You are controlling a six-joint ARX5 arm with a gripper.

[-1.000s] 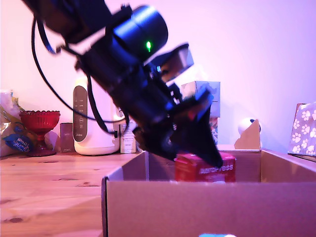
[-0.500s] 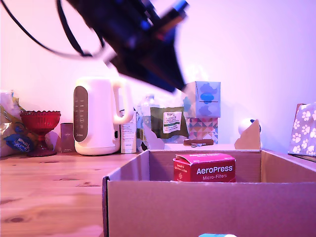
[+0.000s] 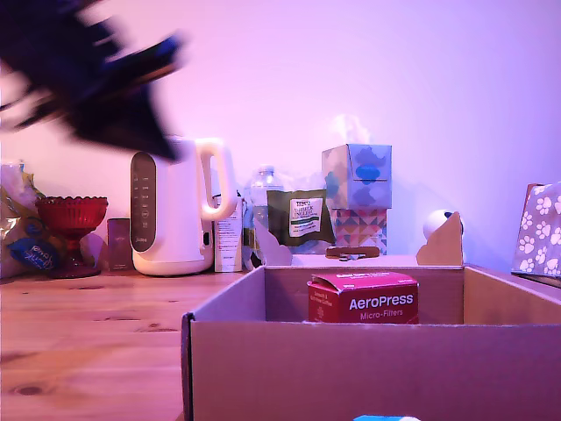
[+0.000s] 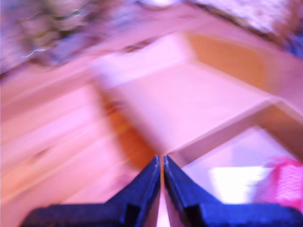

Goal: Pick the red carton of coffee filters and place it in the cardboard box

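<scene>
The red carton of coffee filters point(image 3: 363, 298) rests inside the cardboard box point(image 3: 368, 364), its red "AeroPress Micro-Filters" face toward the exterior camera. In the wrist view the carton point(image 4: 284, 187) is a pink-red blur within the box point(image 4: 227, 56), off to one side of the fingers. My gripper point(image 3: 145, 132) is a dark motion-blurred shape high at the exterior view's left, above the table and well clear of the box. In the wrist view my gripper point(image 4: 162, 163) shows its two dark fingertips almost touching, shut with nothing between them.
A white kettle point(image 3: 171, 206) stands at the back of the wooden table point(image 3: 88, 338). A red glass goblet point(image 3: 70, 219) is at the far left. Stacked patterned tissue boxes point(image 3: 358, 197), a green pouch point(image 3: 300, 217) and a paw-print box point(image 3: 539, 228) line the back and right.
My gripper let go of the carton inside the box, rose out of it and swung up and to the exterior view's left. The carton stays in the box.
</scene>
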